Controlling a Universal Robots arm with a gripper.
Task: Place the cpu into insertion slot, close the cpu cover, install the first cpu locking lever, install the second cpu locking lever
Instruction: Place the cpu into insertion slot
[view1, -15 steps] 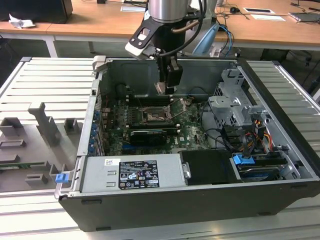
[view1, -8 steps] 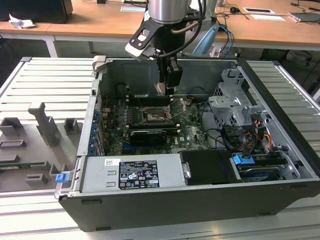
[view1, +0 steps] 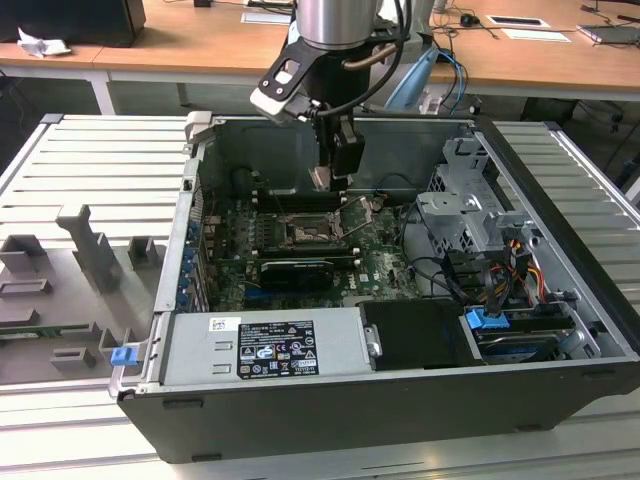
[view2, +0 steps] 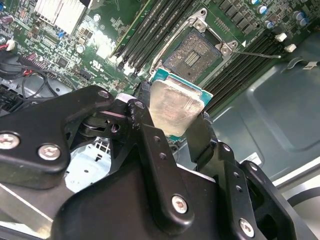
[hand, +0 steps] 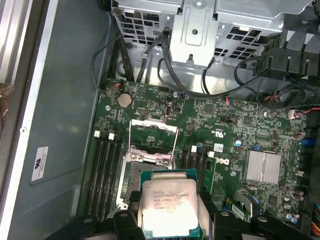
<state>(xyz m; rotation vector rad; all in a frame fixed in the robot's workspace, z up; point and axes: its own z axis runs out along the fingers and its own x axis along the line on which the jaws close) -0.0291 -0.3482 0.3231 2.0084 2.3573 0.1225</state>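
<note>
My gripper hangs inside the open computer case, shut on the cpu. In both wrist views the cpu is a pale silvery square chip on a green base, clamped by its edges between the black fingers. It hovers just above and slightly to one side of the open insertion slot on the green motherboard. The cpu cover, a thin metal frame with a window, is swung up off the slot. A thin wire locking lever sticks out beside the slot.
Black memory slots flank the socket. A graphics card, the grey power supply, a metal drive cage and loose cables crowd the case. A silver heat sink sits on the board. Grey fixtures stand outside at the exterior view's left.
</note>
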